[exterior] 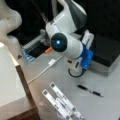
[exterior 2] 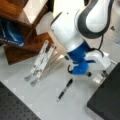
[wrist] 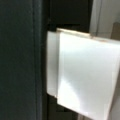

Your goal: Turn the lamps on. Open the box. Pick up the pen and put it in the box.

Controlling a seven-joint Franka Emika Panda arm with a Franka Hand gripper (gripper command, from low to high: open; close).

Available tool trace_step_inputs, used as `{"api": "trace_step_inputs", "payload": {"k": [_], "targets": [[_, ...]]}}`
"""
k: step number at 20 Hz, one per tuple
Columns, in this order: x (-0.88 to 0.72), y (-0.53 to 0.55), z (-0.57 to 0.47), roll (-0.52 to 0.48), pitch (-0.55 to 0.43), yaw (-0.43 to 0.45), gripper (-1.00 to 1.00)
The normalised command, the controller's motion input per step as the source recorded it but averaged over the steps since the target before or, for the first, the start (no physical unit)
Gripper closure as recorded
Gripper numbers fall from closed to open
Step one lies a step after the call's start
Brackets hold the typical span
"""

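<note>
While my claw [exterior 2: 100, 75] sits low beside the box [exterior: 106, 53], whose black lid lies flat and closed, the jaws are apart. Untouched, the pen [exterior: 90, 90] lies on the grey tabletop [exterior: 105, 105], near white strips [exterior: 62, 102] and a wooden shelf [exterior 2: 22, 37].

The arm [exterior: 67, 45] hides the pincer; the box [exterior 2: 107, 100] is cut off at the edge.
</note>
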Motion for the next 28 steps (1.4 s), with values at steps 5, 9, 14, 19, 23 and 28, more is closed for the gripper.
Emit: {"api": "trace_step_inputs", "payload": {"k": [5, 9, 14, 19, 23, 28], "targets": [[-0.05, -0.06, -0.18, 0.311, -0.1, -0.136, -1.0], [-0.08, -0.03, -0.19, 0.36, -0.095, -0.093, -1.0], [-0.07, 0.01, -0.19, 0.347, -0.093, -0.075, -1.0], [-0.04, 0.0, -0.19, 0.263, -0.065, -0.046, -1.0], [-0.03, -0.05, -0.11, 0.264, -0.033, -0.045, -1.0], [-0.03, -0.08, -0.1, 0.229, -0.04, -0.053, -1.0]]}}
